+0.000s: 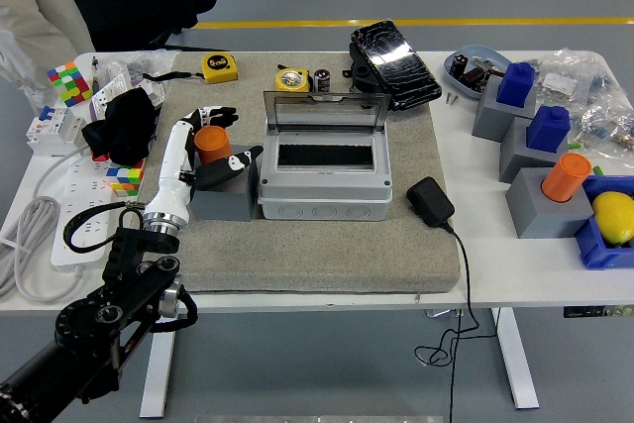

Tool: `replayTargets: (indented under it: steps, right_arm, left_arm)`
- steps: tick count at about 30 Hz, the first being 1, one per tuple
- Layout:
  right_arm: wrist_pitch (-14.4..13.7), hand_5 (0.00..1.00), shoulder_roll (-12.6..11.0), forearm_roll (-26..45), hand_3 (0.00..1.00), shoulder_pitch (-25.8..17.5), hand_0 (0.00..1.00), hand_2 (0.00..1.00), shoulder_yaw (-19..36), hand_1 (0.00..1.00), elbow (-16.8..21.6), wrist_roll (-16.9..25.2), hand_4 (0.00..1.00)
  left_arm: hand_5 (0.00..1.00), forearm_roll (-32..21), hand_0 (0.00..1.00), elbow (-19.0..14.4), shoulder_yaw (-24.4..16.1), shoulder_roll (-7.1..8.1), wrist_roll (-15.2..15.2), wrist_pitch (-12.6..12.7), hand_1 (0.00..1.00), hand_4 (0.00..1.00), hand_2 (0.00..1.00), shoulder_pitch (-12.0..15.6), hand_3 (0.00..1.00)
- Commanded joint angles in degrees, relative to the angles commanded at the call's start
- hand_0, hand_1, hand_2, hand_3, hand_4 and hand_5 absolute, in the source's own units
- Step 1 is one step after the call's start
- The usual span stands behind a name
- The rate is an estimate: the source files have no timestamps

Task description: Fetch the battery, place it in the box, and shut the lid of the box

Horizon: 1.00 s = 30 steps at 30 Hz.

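Left hand [216, 146] is at the orange battery [211, 142], which stands upright in a grey holder block [222, 195] on the grey mat [327, 245], just left of the box [324, 185]. Fingers reach behind the battery, thumb [236, 164] lies across its front; they wrap around it loosely. Whether the grip has actually closed cannot be told from this view. Right hand is not in view.

Box sits mid-mat, lid [323, 109] hinged up at the back, dark opening [323, 156] exposed and unobstructed.

Step in hand, as judged: securing the battery. To do it well, close thumb and fingers squarely on the orange body above the block, then draw straight up so it clears the socket without tipping the block. After that a short carry right, over the box wall, and lower into the opening before releasing. Keep the wrist clear of the raised lid.

Writing: the yellow tape measure [220, 66] at the far edge of the desk [515, 274] shows a mark that looks like "5m". Other labels are too small to read.
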Motion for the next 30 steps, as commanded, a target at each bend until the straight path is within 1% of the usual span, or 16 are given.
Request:
replayTargets:
  steps: [2,3,8,9,14,15,20,21,26,27,30]
  right_arm:
    - [-0.02,0.513,-0.01,0.07,0.581,-0.01,0.504,0.664,-0.04,0.617,-0.02,0.0,0.959]
    - [-0.03,0.515,-0.02,0.07,0.581,-0.01,0.504,0.664,-0.04,0.617,-0.01,0.01,0.959]
    - [-0.08,0.515,0.01,0.01,0.581,0.05,0.504,0.664,-0.16,0.617,0.03,0.04,0.959]
    - [-0.08,0.515,0.02,-0.02,0.581,0.06,0.504,0.664,-0.18,0.616,0.04,0.06,0.96]
    - [-0.14,0.515,0.06,-0.02,0.581,0.12,0.504,0.664,-0.38,0.616,0.07,0.1,0.96]
    - [-0.15,0.516,0.05,0.02,0.581,0.13,0.504,0.664,-0.42,0.617,0.07,0.09,0.96]
    - [-0.2,0.516,0.01,0.3,0.581,0.1,0.504,0.664,-0.84,0.617,0.01,0.09,0.96]
    - [-0.23,0.516,-0.01,0.37,0.581,0.12,0.503,0.663,-0.92,0.617,0.0,0.13,0.96]
    - [-0.46,0.516,-0.09,0.48,0.581,0.21,0.503,0.663,-1.19,0.617,0.03,0.58,0.96]
    - [-0.48,0.517,-0.09,0.48,0.58,0.22,0.501,0.663,-1.23,0.615,0.04,0.64,0.959]
    - [-0.48,0.517,-0.06,0.47,0.58,0.2,0.501,0.663,-1.3,0.615,0.05,0.71,0.959]
  left_arm:
    - [0.002,-0.54,0.483,0.32,-0.06,-0.12,-0.43,-0.07,0.493,0.998,0.46,-0.18,0.503]
    - [0.002,-0.76,0.243,0.43,-0.09,-0.18,-0.62,-0.11,0.324,0.998,0.362,-0.26,0.45]
    - [0.002,-2.15,0.243,1.1,-0.14,-0.58,-1.66,-0.34,0.324,0.998,0.362,-0.69,0.45]
    - [0.002,-2.37,0.148,1.25,-0.13,-0.67,-1.87,-0.36,0.188,0.944,0.264,-0.8,0.352]
    - [0.002,-3.84,0.148,2.2,-0.15,-1.16,-2.84,-0.54,0.188,0.944,0.264,-1.31,0.352]
    - [0.002,-4.24,0.109,2.42,-0.11,-1.28,-3.07,-0.6,0.128,0.863,0.219,-1.43,0.284]
    - [0.002,-6.16,0.109,3.57,0.06,-1.73,-4.24,-0.89,0.128,0.863,0.219,-2.17,0.284]
    - [0.002,-6.44,0.084,3.68,0.07,-1.81,-4.45,-0.94,0.077,0.786,0.142,-2.39,0.208]
    - [0.002,-6.85,0.084,3.65,0.34,-1.95,-5.1,-0.93,0.077,0.786,0.142,-3.01,0.208]
    - [0.002,-6.92,0.087,3.55,0.45,-1.95,-5.17,-0.94,0.058,0.781,0.114,-3.08,0.203]
    - [0.002,-6.85,0.087,2.89,0.79,-1.84,-5.29,-0.92,0.058,0.781,0.114,-3.07,0.203]
